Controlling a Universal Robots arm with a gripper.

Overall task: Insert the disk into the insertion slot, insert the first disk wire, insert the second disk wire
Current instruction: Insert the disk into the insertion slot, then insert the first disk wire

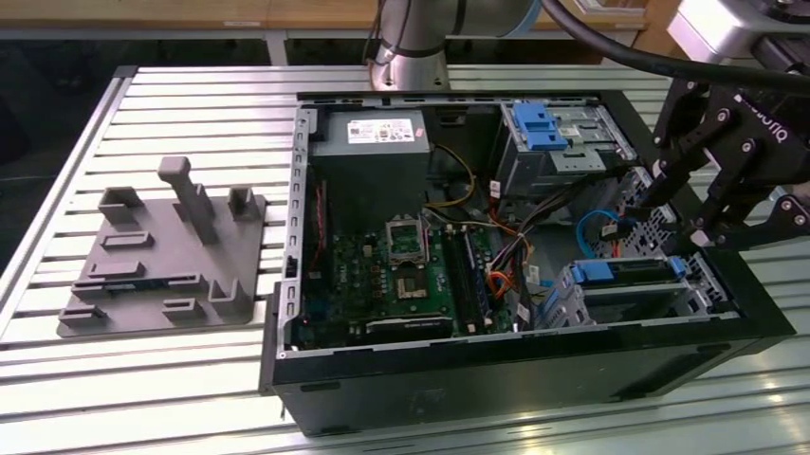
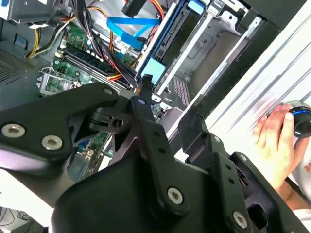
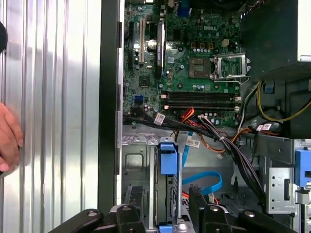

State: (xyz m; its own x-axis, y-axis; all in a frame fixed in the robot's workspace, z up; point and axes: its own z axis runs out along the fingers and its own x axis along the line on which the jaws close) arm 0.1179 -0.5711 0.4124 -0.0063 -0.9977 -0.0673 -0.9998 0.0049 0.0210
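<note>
The gripper (image 1: 680, 224) is set wide open, with nothing grasped between its fingers. The disk (image 1: 627, 271) is seated in the insertion slot (image 1: 633, 303), just below the gripper. A blue cable (image 1: 595, 227) is looped near the gripper's fingertips.

The arm (image 1: 412, 43) is a silver-grey tube with a pale blue joint cap (image 1: 513, 14). A thick black cable (image 1: 608, 49) leads to the black gripper (image 1: 678, 218), built of flat linked bars with silver screws (image 2: 175, 195) and what looks like white lettering.
</note>
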